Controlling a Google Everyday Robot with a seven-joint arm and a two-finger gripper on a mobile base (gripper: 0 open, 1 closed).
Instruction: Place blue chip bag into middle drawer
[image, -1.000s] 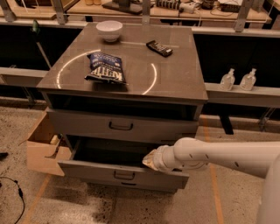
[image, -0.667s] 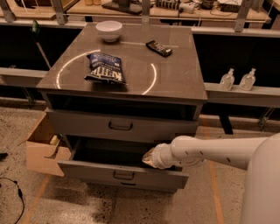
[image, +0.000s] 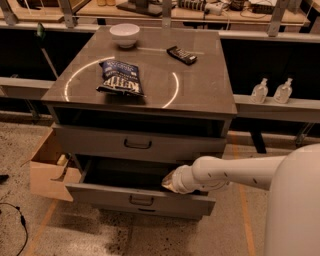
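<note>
Item: gripper (image: 169, 181), tan-tipped, at the end of a white arm (image: 225, 172) that reaches in from the right of the view. It sits inside the open mouth of the middle drawer (image: 100, 192), just behind the drawer's front panel and towards its right end. It is closed. Its position matches a second ago, though the arm's broad white section now fills more of the lower right corner. Item: middle drawer, pulled out, its extension unchanged, dark bar handle just below and left of the gripper. Item: blue chip bag (image: 120, 77), lying flat on the counter (image: 205, 87), well above and left of the gripper, apart from it and not moved; a bright ring of light curves round it. Item: white bowl (image: 124, 34), at the counter's far edge. Item: small black packet (image: 181, 55), far side, directly above the gripper. Item: top drawer (image: 90, 140), shut, between counter and gripper. Item: cardboard box (image: 45, 172), on the floor far left of the gripper.
</note>
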